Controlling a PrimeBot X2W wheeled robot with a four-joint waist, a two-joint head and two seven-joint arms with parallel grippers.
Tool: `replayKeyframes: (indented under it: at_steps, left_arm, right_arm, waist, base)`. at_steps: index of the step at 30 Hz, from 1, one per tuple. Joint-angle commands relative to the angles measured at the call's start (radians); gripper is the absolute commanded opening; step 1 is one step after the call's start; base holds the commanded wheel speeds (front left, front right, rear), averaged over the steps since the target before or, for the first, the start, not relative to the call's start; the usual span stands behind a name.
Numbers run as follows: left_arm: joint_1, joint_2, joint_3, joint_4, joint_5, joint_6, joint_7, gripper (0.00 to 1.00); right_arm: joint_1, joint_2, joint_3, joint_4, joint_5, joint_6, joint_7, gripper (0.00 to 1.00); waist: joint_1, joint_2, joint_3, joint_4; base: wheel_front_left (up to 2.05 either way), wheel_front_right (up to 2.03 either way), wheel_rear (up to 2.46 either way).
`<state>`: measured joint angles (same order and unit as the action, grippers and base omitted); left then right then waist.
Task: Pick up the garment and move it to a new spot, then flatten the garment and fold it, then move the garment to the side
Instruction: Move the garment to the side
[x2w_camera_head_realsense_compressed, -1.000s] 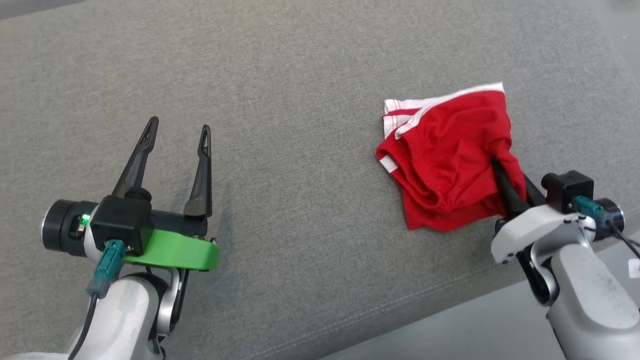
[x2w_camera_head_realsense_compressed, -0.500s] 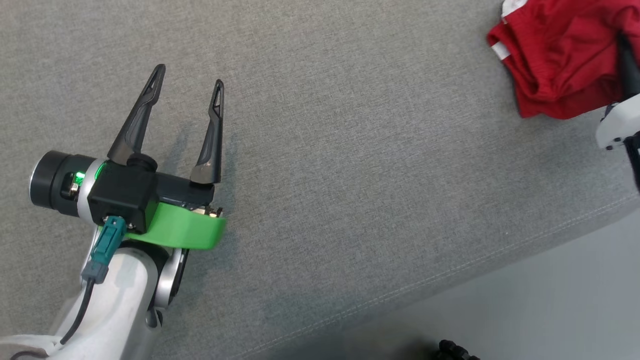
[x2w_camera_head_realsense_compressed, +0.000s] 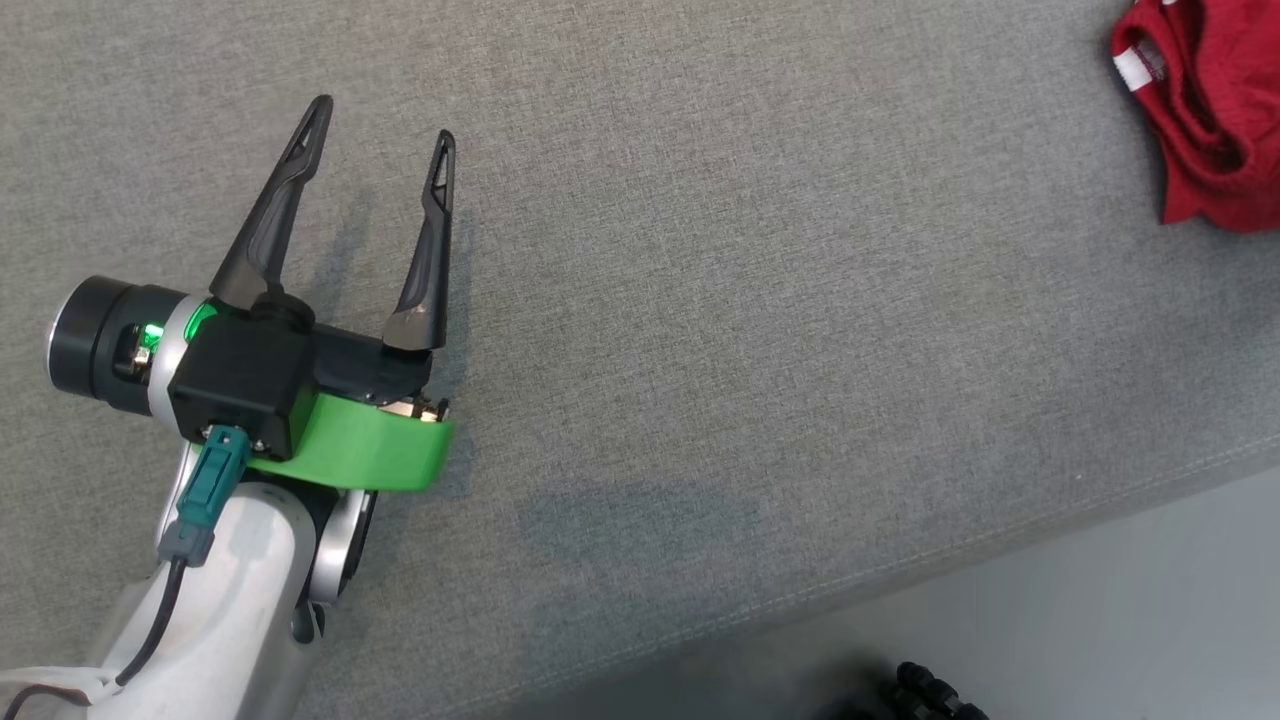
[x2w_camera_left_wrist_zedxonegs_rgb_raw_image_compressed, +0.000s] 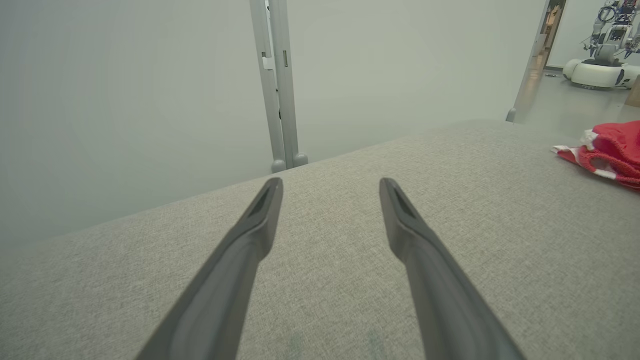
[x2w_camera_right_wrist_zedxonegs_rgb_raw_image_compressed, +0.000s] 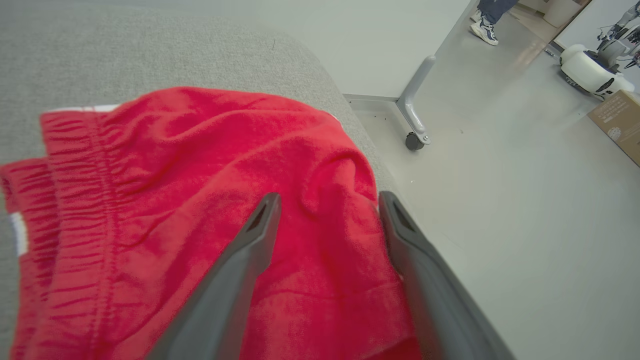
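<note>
1 garment (x2w_camera_head_realsense_compressed: 1210, 110), 1 left gripper (x2w_camera_head_realsense_compressed: 382, 118), 1 right gripper (x2w_camera_right_wrist_zedxonegs_rgb_raw_image_compressed: 330, 196), 1 cushion (x2w_camera_head_realsense_compressed: 700, 300).

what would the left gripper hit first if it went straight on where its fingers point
Nothing stands in line: the left gripper points over the grey cushion toward the partition post beyond its far edge. It may graze the cushion first; depth is unclear.

Nothing you can read here: the print on the brown cardboard box (x2w_camera_right_wrist_zedxonegs_rgb_raw_image_compressed: 617, 127) is too blurred.
</note>
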<state>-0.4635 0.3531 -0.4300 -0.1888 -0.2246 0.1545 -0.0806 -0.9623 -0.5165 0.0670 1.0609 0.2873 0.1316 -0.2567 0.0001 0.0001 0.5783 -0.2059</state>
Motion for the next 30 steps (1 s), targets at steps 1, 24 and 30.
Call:
replayKeyframes:
  at_steps: [1, 24, 30]
  left_arm:
    - [-0.013, 0.002, 0.001, 0.003, 0.006, 0.005, -0.007, 1.00]
    - [0.162, -0.015, 0.059, 0.074, -0.084, 0.073, -0.101, 1.00]
    - [0.215, -0.031, 0.069, 0.095, -0.115, 0.089, -0.124, 1.00]
  right_arm:
    - [-0.016, 0.000, -0.019, 0.031, -0.014, -0.002, -0.005, 1.00]
    - [0.423, 0.257, -0.175, -0.710, -0.024, -0.002, -0.008, 1.00]
    - [0.560, 0.335, -0.089, -0.873, -0.038, -0.002, -0.004, 1.00]
  waist:
    - [-0.0001, -0.0001, -0.003, 0.006]
    - [-0.0001, -0.0001, -0.272, 0.094]
    - [-0.0001, -0.0001, -0.335, 0.145]
  base:
    - [0.00, 0.00, 0.00]
    - [0.00, 0.00, 0.00]
    - [0.00, 0.00, 0.00]
